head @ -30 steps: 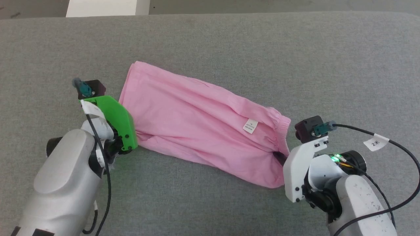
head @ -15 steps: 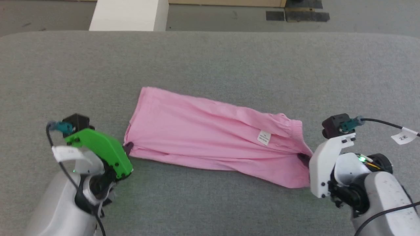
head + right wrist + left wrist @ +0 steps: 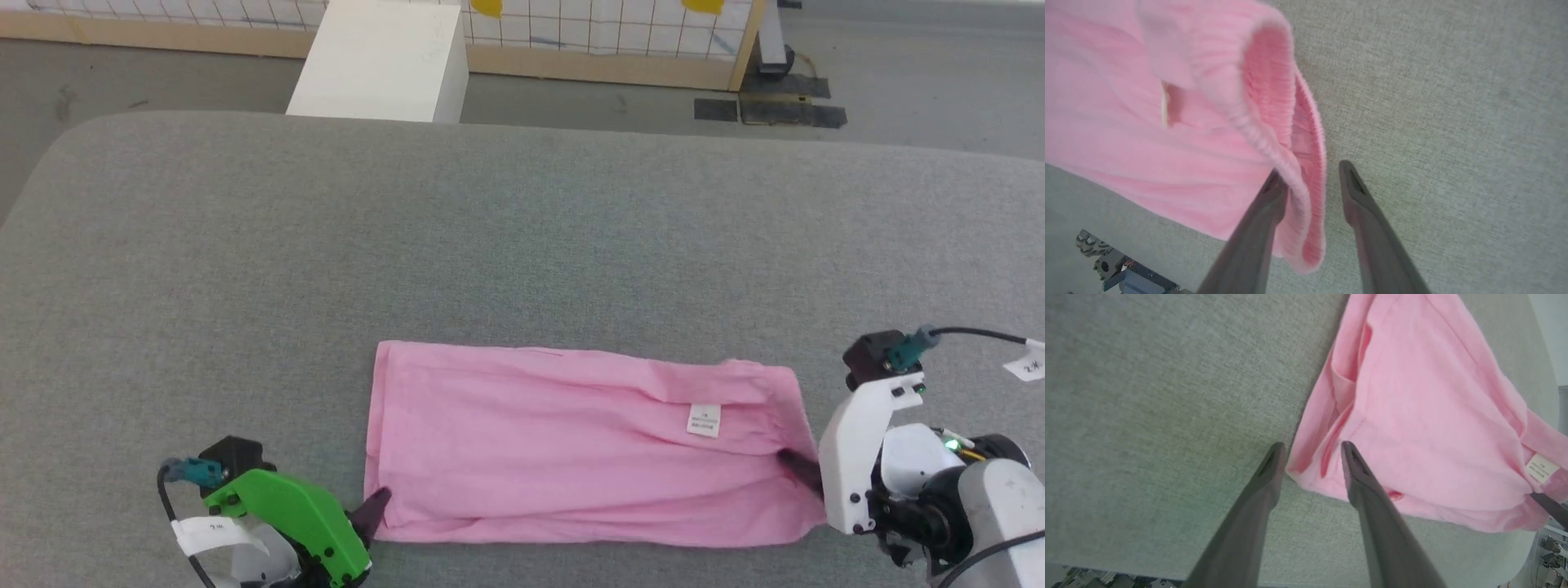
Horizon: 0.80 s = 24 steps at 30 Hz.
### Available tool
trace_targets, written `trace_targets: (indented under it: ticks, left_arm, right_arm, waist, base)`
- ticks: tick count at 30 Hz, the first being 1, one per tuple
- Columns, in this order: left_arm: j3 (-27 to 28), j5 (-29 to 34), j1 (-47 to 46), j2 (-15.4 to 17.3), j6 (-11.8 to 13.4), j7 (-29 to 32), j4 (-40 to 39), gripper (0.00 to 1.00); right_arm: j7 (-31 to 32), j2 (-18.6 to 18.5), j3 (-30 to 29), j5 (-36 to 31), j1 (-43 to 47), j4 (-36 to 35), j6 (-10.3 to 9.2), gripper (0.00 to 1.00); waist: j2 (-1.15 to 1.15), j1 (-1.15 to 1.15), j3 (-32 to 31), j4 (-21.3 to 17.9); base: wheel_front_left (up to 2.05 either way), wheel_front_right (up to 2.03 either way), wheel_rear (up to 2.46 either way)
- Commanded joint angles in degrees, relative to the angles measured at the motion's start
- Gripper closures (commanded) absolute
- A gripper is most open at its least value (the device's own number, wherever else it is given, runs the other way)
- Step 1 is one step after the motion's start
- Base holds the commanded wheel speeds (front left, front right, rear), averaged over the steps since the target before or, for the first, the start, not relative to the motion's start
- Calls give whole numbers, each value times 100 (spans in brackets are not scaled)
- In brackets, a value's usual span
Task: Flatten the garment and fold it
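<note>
The light pink garment lies stretched flat, long side left to right, on the grey padded table. Its white label faces up near the gathered waistband end on the right. My left gripper is at the garment's near left corner. In the left wrist view that gripper is open, and the hem corner lies loose between its fingers. My right gripper is at the near right end. The right wrist view shows it open astride the ribbed waistband.
A white box stands on the floor beyond the table's far edge, before a gridded wall panel. Bare grey table stretches behind and to both sides of the garment. A black cable trails from my right wrist.
Both grippers were shut on the garment's ends and have opened. The garment, slanted and wrinkled before, now lies straight and flatter. The head camera has tilted up, showing the floor beyond.
</note>
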Motion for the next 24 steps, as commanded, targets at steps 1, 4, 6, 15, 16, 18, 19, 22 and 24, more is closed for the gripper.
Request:
trace_targets:
  ticks: [1,4,6,15,16,18,19,22,24]
  left_arm:
    - [35,-2,0,53,-2,-80,-37,0]
    - [147,109,-128,153,-127,-315,-185,0]
    - [361,246,-236,190,-272,-790,-304,0]
    - [730,1510,-489,315,-1040,-3522,-172,0]
    - [708,1645,-514,293,-1082,-3782,-100,0]
    - [675,1840,-572,263,-1156,-4089,22,0]
    - [683,1883,-601,229,-1187,-4172,73,0]
    - [719,2006,-686,97,-1279,-4317,208,0]
    - [732,2057,-742,14,-1337,-4351,269,0]
  right_arm:
    - [-117,43,-40,50,109,-17,-9,0]
    - [-374,192,-307,63,254,-137,-9,0]
    - [-558,405,-543,37,393,-313,-9,0]
    - [-789,1002,-1026,-520,483,-825,-9,0]
    - [-743,1034,-1025,-616,432,-795,-9,0]
    - [-674,1083,-996,-728,304,-708,-9,0]
    - [-649,1098,-969,-783,235,-648,-9,0]
    - [-569,1127,-858,-1027,-1,-356,-9,0]
    - [-503,1140,-846,-1174,-131,-144,-9,0]
  waist:
    - [41,0,-59,-14]
    - [41,0,-146,-14]
    - [41,0,-191,-32]
    - [41,0,-63,-93]
    - [41,0,-21,-83]
    - [41,0,66,-68]
    - [41,0,105,-62]
    - [41,0,222,-23]
    - [41,0,294,12]
  base:
    - [0,0,0]
    - [0,0,0]
    - [0,0,0]
    - [0,0,0]
    - [0,0,0]
    - [0,0,0]
    - [0,0,0]
    - [0,0,0]
    - [0,0,0]
